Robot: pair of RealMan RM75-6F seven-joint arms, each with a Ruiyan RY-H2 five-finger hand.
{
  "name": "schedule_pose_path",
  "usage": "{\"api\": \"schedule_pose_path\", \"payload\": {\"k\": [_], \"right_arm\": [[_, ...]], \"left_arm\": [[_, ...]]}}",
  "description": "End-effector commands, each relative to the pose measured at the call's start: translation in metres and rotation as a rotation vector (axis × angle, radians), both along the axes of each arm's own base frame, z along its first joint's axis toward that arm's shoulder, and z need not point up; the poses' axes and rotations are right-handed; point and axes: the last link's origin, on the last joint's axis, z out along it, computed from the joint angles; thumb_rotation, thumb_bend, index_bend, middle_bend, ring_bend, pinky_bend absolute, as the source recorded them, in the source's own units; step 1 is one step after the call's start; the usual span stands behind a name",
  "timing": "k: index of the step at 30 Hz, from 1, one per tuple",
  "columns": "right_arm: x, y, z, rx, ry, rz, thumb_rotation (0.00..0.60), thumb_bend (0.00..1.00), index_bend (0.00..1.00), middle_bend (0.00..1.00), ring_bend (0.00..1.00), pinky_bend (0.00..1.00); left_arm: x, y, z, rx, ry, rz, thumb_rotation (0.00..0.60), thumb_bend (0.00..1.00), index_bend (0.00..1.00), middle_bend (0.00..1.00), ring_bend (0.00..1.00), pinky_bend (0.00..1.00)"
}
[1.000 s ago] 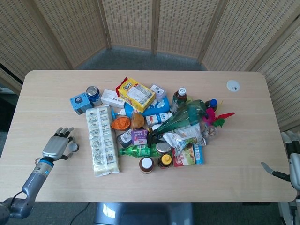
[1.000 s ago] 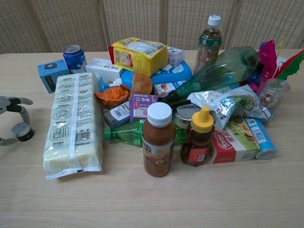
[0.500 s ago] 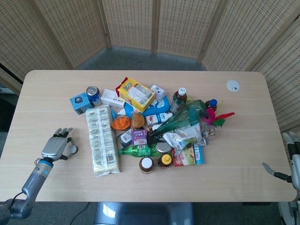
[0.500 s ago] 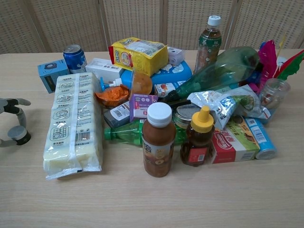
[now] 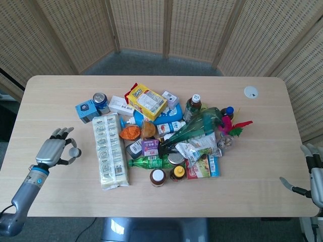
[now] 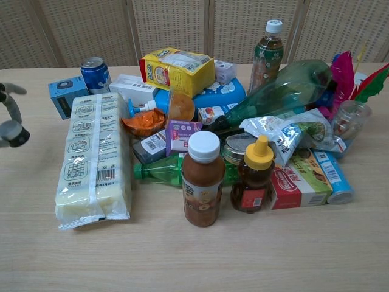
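Head view shows the left hand (image 5: 52,150) over the table (image 5: 60,96) near its own edge, fingers curled and holding a small round grey object against the thumb. The long noodle pack (image 5: 109,150) lies nearest to it, just beside the fingertips on the inner side, running lengthwise away from the robot; hand and pack do not touch. Beyond the pack's far end stand the blue box (image 5: 86,110) and the blue can (image 5: 100,101). In the chest view only the hand's fingertips show at the frame's edge, raised above the tabletop. The right hand (image 5: 315,174) sits at the opposite table edge, well apart from the heap, thumb held out and nothing in its grasp.
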Motion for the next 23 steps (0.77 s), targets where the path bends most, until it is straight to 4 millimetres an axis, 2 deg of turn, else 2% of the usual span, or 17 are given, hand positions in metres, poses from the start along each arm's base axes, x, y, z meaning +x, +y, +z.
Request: {"api": "schedule_pose_path", "payload": {"k": [1,7,13,18,23], "right_arm": [[-0.003,0.001,-0.005,0.008,-0.015,-0.001,0.365,0.18,0.00,0.00,0.00,0.00],[-0.005,0.000,-0.014,0.024,-0.043,0.011,0.365,0.18,0.00,0.00,0.00,0.00],[-0.009,-0.002,-0.018,0.028,-0.058,0.010,0.367,0.18,0.00,0.00,0.00,0.00],[-0.012,-0.003,-0.020,0.028,-0.063,0.001,0.368,0.18,0.00,0.00,0.00,0.00],[-0.014,-0.005,-0.021,0.033,-0.060,-0.007,0.367,0.18,0.00,0.00,0.00,0.00]], "left_arm": [[0.032,0.010,0.047,0.096,-0.069,-0.054,0.600,0.29,0.58,0.08,0.00,0.00],[0.072,0.018,0.092,0.162,-0.171,-0.109,0.600,0.29,0.57,0.08,0.00,0.00],[0.107,0.023,0.124,0.205,-0.262,-0.159,0.600,0.29,0.57,0.07,0.00,0.00],[0.121,0.025,0.140,0.228,-0.310,-0.175,0.600,0.28,0.57,0.07,0.00,0.00],[0.126,0.027,0.142,0.229,-0.324,-0.179,0.600,0.28,0.57,0.07,0.00,0.00]]}}
